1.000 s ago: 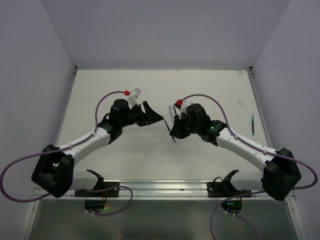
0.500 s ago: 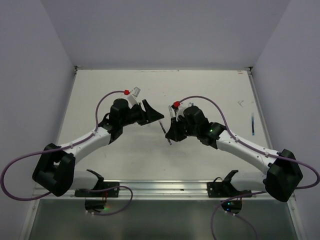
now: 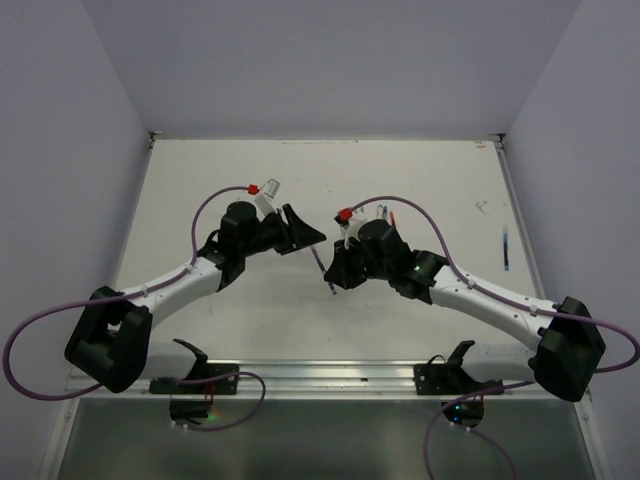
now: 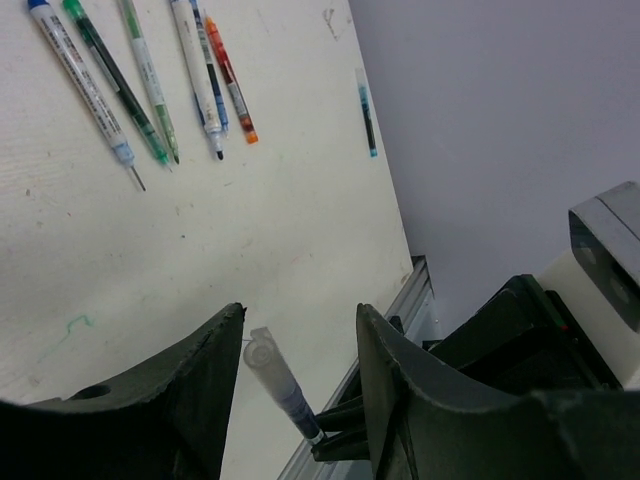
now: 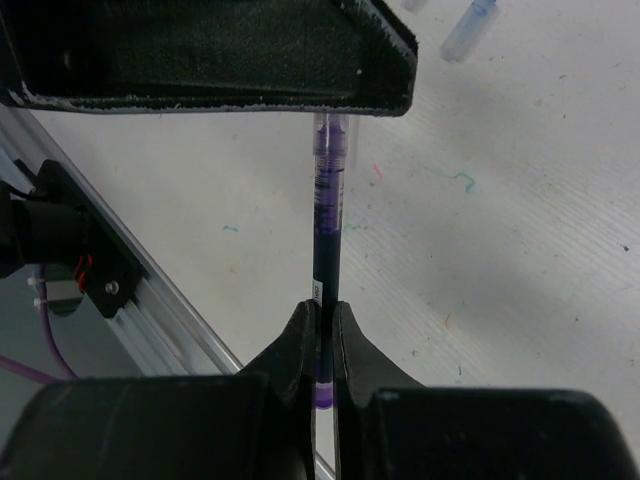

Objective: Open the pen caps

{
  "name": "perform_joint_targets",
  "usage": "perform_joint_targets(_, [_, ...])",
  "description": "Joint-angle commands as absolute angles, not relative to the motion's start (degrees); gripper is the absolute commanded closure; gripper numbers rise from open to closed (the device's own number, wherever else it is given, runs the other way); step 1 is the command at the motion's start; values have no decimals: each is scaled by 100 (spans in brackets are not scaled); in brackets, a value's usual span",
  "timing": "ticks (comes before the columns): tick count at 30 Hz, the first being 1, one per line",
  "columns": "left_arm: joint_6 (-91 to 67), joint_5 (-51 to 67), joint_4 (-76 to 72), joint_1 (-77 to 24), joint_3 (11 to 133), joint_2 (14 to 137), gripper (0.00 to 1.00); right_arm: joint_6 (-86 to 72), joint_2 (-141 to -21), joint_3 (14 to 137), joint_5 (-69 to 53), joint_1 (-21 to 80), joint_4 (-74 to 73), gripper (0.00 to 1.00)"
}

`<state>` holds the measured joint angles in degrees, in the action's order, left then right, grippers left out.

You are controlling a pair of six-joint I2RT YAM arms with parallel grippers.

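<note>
Two fingers of the right gripper (image 5: 322,312) are pinched shut on the barrel of a dark blue pen (image 5: 326,235). Its clear cap (image 5: 331,140) points toward 12 o'clock in the right wrist view and reaches the left gripper (image 4: 300,315). That gripper's jaws stand apart with the cap between them, not clamped on it, so this cap looks to be still on and the pull is yet to come. Further out, a row of pens (image 4: 150,75) at 11 o'clock in the left wrist view shows bare tips. A loose cap (image 5: 468,30) lies at 1 o'clock in the right wrist view, so most seem done. A lone pen (image 4: 366,112) lies apart, its state unclear. Against the top view a second ago, the right arm (image 3: 480,295) has swung toward 9 o'clock, bringing the pen to the left gripper, which has hardly moved.
</note>
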<state>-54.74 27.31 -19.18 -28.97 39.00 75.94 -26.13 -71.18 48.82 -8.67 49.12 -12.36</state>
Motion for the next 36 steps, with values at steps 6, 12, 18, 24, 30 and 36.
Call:
perform_joint_targets(6, [-5678,2944,-2268,-2865,3727,7488,57,-2725,-7101,4992,-597,4913,-862,100])
perform_joint_targets(12, [-5739,2936,-2312,-2857,3753,7506,70,-2751,-7102,4966,-650,4939,-861,100])
perform_joint_targets(18, [-5801,2979,-2399,-2865,3736,7585,100,-2663,-7066,4948,-668,4939,-870,95])
perform_joint_targets(24, [-6038,3181,-2654,-2865,3612,7594,100,-2496,-7338,5255,-598,4948,-949,61])
perform_joint_targets(30, [-6056,3182,-2584,-2857,3612,7532,100,-2443,-7725,5581,-571,4939,-888,62])
perform_joint_targets(36, [-6021,3094,-2453,-2856,3700,7550,100,-2557,-7875,5529,-712,4939,-844,100])
